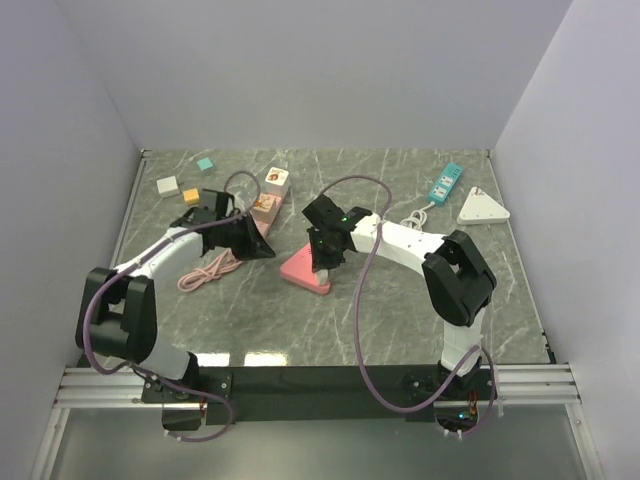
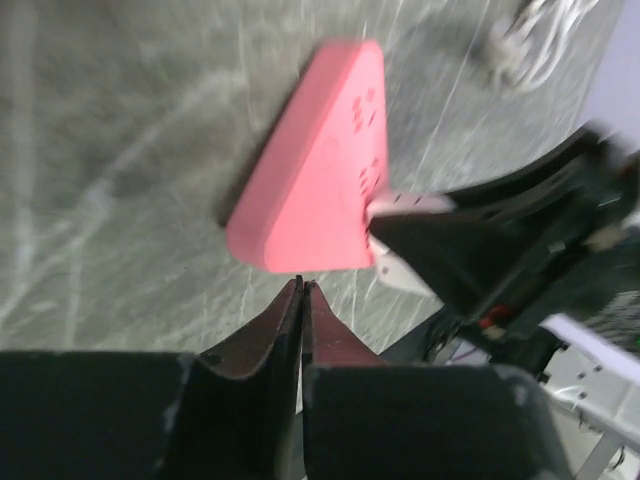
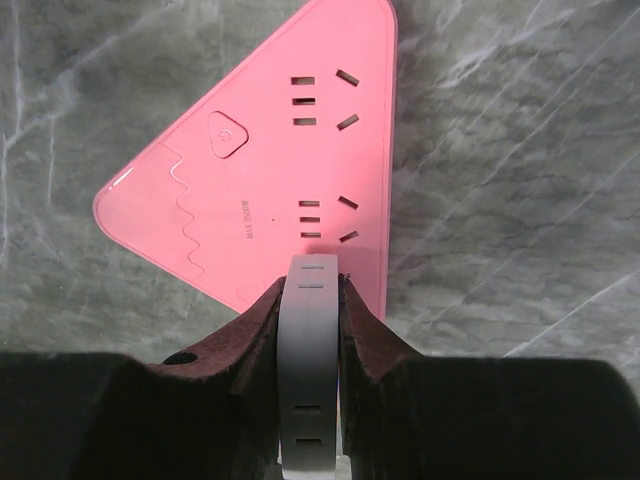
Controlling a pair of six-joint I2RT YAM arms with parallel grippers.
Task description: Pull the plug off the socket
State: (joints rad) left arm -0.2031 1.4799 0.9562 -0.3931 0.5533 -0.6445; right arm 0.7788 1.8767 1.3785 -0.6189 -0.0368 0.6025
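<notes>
A pink triangular socket (image 1: 300, 268) lies flat mid-table, and shows in the left wrist view (image 2: 320, 170) and right wrist view (image 3: 250, 190). My right gripper (image 1: 322, 258) (image 3: 308, 285) is shut on a grey-white plug (image 3: 308, 350) that stands at the socket's corner (image 2: 405, 207). I cannot tell whether its pins are seated. My left gripper (image 1: 262, 248) (image 2: 302, 283) is shut and empty, its tips above the table near the socket's left side.
A coiled pink cable (image 1: 205, 270) lies left of the socket. Small blocks (image 1: 168, 186) and two boxes (image 1: 270, 195) sit at the back left. A teal power strip (image 1: 446, 181), a white triangular socket (image 1: 482, 207) and a white cable (image 1: 415, 218) are at the back right.
</notes>
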